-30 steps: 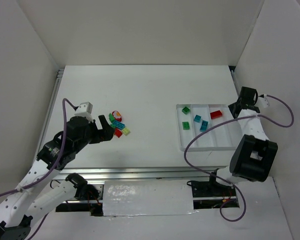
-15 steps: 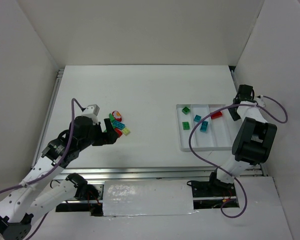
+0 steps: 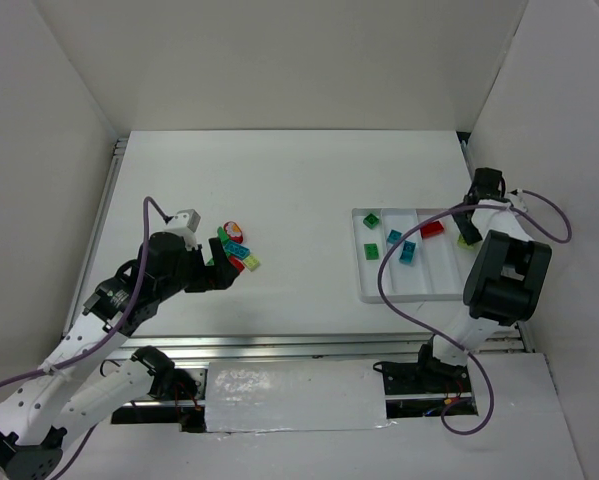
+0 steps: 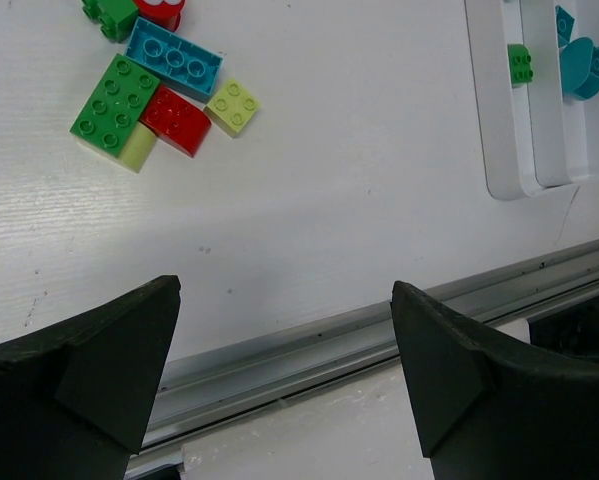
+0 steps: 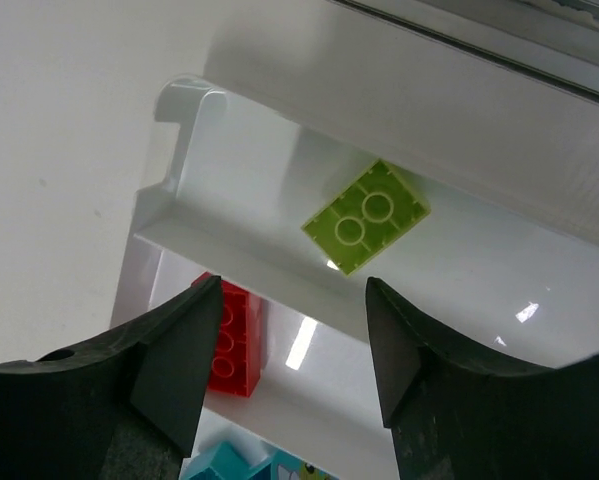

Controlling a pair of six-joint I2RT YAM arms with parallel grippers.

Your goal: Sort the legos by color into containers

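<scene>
My left pincer (image 4: 284, 300) gapes, bricks (image 4: 174, 118) just ahead (slightly leftward). My right pincer (image 5: 294, 290), open too, hangs over the tray (image 5: 184, 100).

Top cam: high at the near side, looking down on the whole table (image 3: 299, 180). Left wrist cam: raised, close to the brick pile (image 4: 174, 68), tray (image 4: 491, 150) upper right. Right wrist cam: tight on a tray corner. All three share the tray.
</scene>
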